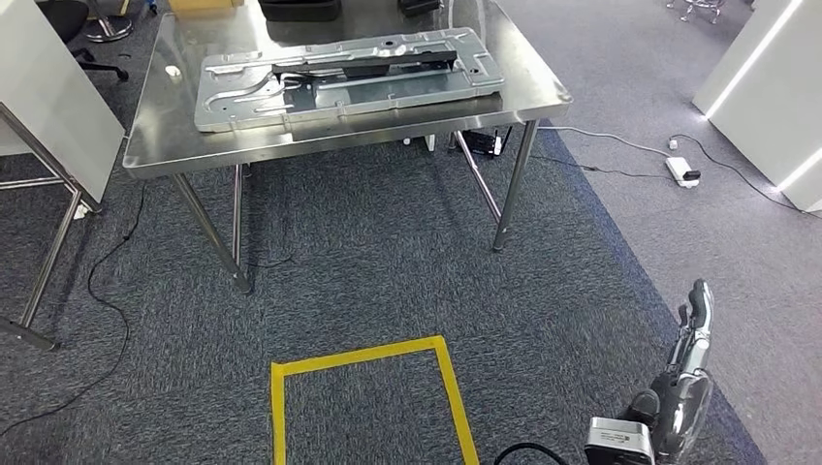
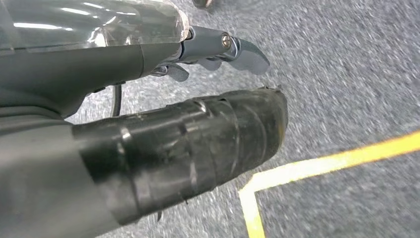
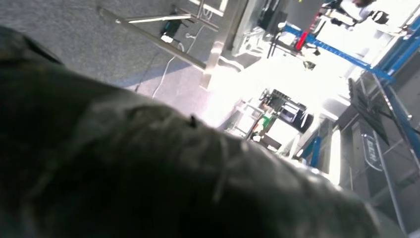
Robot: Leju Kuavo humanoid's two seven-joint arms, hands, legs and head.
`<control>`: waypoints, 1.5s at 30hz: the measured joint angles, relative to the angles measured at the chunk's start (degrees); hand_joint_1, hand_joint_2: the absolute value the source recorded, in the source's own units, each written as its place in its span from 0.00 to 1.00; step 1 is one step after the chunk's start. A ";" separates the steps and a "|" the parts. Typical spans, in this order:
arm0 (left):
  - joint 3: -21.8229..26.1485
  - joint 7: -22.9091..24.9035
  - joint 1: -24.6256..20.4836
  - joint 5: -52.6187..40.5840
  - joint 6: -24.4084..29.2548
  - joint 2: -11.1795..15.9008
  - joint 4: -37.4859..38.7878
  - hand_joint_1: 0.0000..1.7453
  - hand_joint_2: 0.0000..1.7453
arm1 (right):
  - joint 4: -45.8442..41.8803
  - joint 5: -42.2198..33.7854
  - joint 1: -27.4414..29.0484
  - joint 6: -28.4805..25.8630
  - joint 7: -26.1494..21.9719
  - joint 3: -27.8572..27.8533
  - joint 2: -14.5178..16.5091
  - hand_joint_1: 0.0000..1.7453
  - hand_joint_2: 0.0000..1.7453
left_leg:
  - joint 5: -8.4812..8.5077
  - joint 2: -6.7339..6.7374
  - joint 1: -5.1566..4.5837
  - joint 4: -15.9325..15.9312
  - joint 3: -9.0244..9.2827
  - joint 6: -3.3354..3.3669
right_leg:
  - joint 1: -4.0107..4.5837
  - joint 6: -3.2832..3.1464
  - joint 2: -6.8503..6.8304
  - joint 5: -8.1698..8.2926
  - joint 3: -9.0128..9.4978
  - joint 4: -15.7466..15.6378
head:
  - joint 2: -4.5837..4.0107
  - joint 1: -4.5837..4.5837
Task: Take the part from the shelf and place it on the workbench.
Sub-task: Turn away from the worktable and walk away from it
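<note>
A large stamped metal part [image 1: 349, 77] with a black rail along its middle lies flat on the steel workbench [image 1: 170, 121] ahead of me. My right hand [image 1: 692, 329] hangs low at the right, above the carpet and well short of the bench, fingers stretched out with nothing in them. A dark blur fills most of the right wrist view. My left hand [image 2: 198, 99] is over the carpet near a corner of yellow tape [image 2: 307, 168], its black-taped thumb and grey fingers [image 2: 242, 52] extended and holding nothing.
A yellow tape square [image 1: 368, 356] marks the carpet in front of me. A white panel on a steel frame [image 1: 48, 107] stands at the left. Cables and a power strip [image 1: 683, 171] lie on the floor right of the bench. White units [image 1: 775, 87] stand far right.
</note>
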 joint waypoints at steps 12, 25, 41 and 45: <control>0.13 0.02 0.06 0.03 0.01 -0.10 0.00 0.00 0.00 | -0.28 -3.03 0.16 0.90 -1.21 -2.13 0.01 0.00 0.00 | 2.46 -0.13 -0.21 2.56 -4.87 -1.55 | 0.26 -1.14 -0.02 4.03 12.36 -13.88 | 0.00 -0.01; 0.73 0.03 0.09 0.17 0.04 0.02 -0.04 0.00 0.00 | -1.05 -5.55 1.22 3.68 -3.11 -4.44 0.29 0.00 0.00 | -4.44 -0.69 -0.34 0.55 4.53 -2.30 | 0.45 -1.53 -0.38 10.49 3.90 -13.88 | 0.00 0.04; 1.22 -0.01 0.07 0.35 0.04 -0.32 -0.04 0.00 0.00 | -1.52 -6.66 1.72 5.30 -4.09 -5.96 0.53 0.00 0.00 | 1.17 -0.09 -0.57 2.17 -3.19 -1.26 | 0.85 -1.48 0.02 4.35 11.28 -15.06 | 0.00 0.25; 1.25 -0.09 0.08 0.35 0.04 -0.26 -0.04 0.00 0.00 | -1.58 -7.16 1.83 6.80 -4.79 -6.48 0.98 0.00 0.00 | -2.53 -0.50 -0.41 6.23 -5.15 -2.55 | 0.09 -2.93 -0.26 6.02 10.17 -16.00 | 0.00 0.12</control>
